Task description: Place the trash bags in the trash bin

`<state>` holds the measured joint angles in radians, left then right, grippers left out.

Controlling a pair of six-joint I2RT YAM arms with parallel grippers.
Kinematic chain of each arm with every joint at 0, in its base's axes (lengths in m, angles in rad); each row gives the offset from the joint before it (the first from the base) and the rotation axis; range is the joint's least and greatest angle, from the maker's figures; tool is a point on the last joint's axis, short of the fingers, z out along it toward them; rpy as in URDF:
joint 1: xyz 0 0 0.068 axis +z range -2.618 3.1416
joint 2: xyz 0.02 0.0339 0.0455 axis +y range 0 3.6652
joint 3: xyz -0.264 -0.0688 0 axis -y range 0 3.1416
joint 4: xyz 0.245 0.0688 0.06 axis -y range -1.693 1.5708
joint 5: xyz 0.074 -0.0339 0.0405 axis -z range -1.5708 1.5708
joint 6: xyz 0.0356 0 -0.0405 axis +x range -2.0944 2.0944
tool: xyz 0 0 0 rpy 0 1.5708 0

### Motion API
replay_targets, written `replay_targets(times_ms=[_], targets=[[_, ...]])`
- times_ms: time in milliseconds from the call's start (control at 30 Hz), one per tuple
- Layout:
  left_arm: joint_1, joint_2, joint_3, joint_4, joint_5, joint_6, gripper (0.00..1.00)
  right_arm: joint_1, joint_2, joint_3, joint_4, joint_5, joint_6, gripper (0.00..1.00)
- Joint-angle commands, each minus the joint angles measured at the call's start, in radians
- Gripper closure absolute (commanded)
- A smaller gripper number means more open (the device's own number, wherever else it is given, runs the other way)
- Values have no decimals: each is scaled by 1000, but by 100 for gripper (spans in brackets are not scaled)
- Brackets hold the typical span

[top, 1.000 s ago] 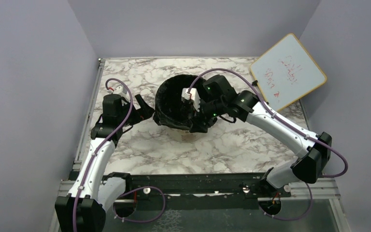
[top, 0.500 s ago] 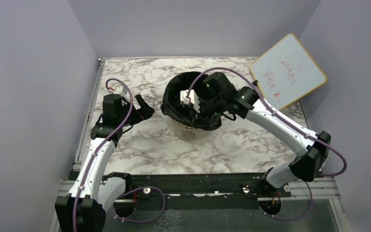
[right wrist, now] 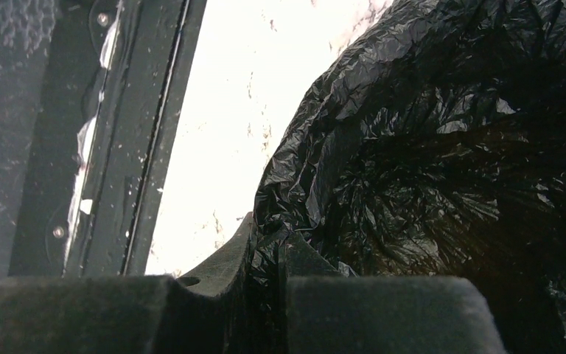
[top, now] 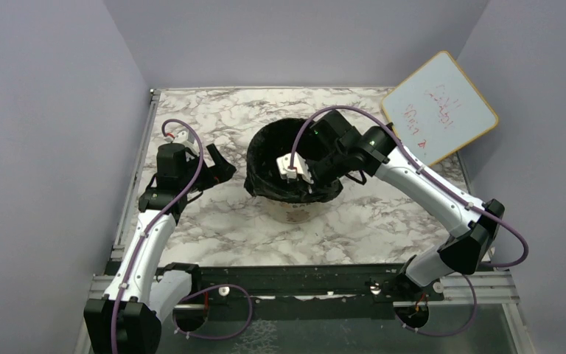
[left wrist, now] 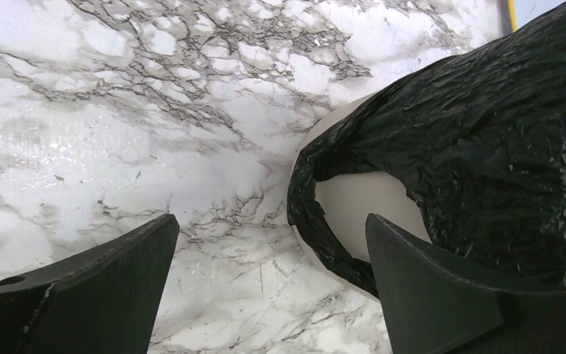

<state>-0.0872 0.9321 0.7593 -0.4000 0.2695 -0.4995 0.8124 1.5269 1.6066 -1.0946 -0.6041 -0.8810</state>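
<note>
My right claw point(right wrist: 265, 247), narrowed to a pinch, holds a fold of the black trash bag point(top: 284, 151) at the near rim of the trash bin point(top: 295, 212), which stands mid-desk point(top: 214, 221). My left claw point(top: 219, 167) hangs wide and empty just left of the bin. The bag opens into the bin's mouth and folds over its rim, beige wall showing beneath the hem, so lining appears largely done; remaining, in my judgement: settle the pinched edge and let go.
</note>
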Motion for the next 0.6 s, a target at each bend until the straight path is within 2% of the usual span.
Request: replay_targets(times_ms=[0, 133, 167, 267, 400, 567], targets=[[0, -4, 36, -8, 16, 12, 1, 5, -14, 33, -28, -7, -143, 100], [-1, -4, 36, -8, 14, 12, 1, 4, -57, -1, 52, -8, -135, 93], [-1, -5, 35, -9, 14, 12, 1, 5, -76, -24, 88, -8, -127, 88], [0, -6, 35, -11, 12, 13, 1, 5, -143, -97, 199, -1, -114, 63], [0, -2, 42, -11, 8, 15, 1, 4, -220, -151, 304, -3, -95, 44], [-1, 7, 48, -11, 8, 16, 1, 5, -294, -163, 401, 48, -31, 38]])
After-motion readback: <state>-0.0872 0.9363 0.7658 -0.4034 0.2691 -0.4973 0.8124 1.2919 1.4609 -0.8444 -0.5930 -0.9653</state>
